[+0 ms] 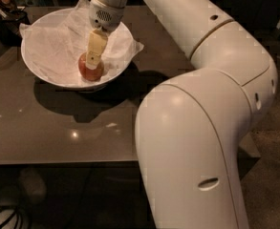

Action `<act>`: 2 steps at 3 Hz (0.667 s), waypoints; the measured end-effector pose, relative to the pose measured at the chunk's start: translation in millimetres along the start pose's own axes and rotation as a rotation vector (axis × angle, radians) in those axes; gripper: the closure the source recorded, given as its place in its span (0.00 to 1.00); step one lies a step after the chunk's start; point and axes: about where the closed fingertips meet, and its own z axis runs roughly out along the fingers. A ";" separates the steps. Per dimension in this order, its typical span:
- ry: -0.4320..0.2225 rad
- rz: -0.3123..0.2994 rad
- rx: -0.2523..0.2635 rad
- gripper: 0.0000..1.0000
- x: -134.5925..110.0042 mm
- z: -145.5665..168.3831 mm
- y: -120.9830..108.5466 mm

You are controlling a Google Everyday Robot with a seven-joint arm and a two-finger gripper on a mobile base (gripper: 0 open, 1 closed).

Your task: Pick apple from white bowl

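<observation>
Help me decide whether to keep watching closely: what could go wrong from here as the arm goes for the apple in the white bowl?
The gripper sits right at the apple, which is round, so an off-centre hold may let it roll away or slip on lifting. The crinkled paper lining the white bowl lies right under the apple and might get pinched and dragged up too.

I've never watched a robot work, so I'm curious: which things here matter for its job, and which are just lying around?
Part of the job: apple; white bowl with paper lining; gripper, down in the bowl at the apple.

Just lying about: dark clutter at the far left of the table; cables on the floor.
</observation>
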 end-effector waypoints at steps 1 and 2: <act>0.003 -0.006 -0.015 0.26 2.5 8.6 0.0; 0.002 -0.023 -0.033 0.26 -4.4 18.2 1.5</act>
